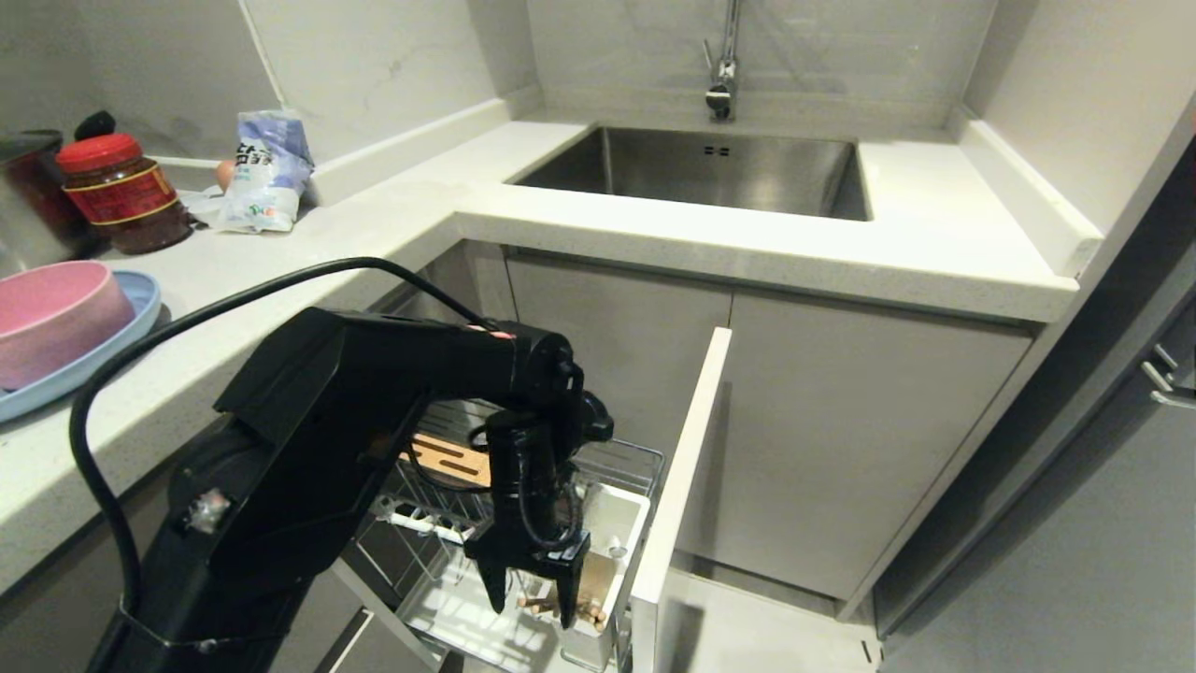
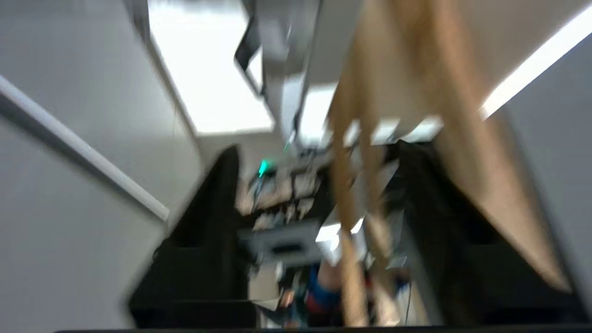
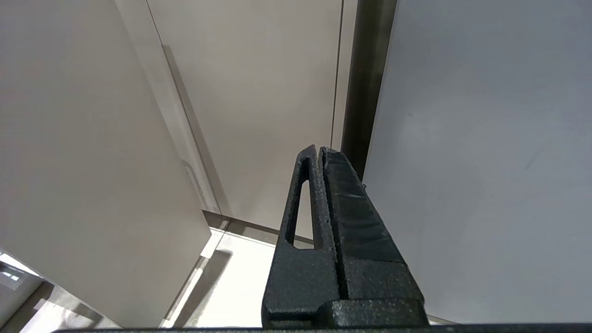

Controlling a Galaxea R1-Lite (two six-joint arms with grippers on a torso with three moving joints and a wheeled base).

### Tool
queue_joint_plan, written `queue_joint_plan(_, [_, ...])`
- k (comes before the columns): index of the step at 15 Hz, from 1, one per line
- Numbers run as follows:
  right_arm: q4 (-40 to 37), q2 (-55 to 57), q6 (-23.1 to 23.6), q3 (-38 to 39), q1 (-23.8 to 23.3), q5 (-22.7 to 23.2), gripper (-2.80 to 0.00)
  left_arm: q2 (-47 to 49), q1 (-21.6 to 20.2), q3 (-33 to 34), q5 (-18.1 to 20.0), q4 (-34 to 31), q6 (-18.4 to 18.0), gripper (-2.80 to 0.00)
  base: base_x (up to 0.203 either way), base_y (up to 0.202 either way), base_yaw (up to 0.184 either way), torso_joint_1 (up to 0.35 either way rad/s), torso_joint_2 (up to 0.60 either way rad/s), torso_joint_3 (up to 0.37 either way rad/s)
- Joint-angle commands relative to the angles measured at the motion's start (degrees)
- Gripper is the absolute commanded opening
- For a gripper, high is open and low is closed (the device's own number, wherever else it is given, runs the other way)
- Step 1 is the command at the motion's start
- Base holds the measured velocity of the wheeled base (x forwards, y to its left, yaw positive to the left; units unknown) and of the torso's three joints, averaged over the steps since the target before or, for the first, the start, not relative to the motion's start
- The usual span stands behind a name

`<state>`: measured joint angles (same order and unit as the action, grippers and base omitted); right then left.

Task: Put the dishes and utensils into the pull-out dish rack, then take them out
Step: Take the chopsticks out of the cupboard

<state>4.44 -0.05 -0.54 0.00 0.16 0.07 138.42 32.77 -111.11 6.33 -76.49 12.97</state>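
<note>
On the counter at far left a matte pink bowl (image 1: pixel 51 313) sits in a shallow light-blue plate (image 1: pixel 131 313). The left gripper (image 1: pixel 530 587) points down at a slant over the chrome wire rack (image 1: pixel 621 458), fingers apart, either side of wooden chopsticks (image 1: pixel 540 603) whose long axis runs roughly upright into the white plastic cup (image 1: pixel 624 523). They do not grip yet. The right gripper (image 3: pixel 319 155) hangs by grey cabinet doors, fingers pressed together.
</note>
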Motion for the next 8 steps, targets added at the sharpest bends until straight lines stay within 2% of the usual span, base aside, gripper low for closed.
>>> queue_joint_plan(1, [0.0, 0.0, 0.0, 1.5, 0.0, 0.0, -2.8, -0.3, 0.1, 0.0, 1.0, 1.9, 1.0, -2.8, 0.0, 0.0, 0.0, 0.0, 0.0, 0.0])
queue_joint_plan(8, [0.0, 0.0, 0.0, 1.5, 0.0, 0.0, -2.8, -0.3, 0.5, 0.0, 1.4, 1.7, 1.0, -2.8, 0.0, 0.0, 0.0, 0.0, 0.0, 0.0])
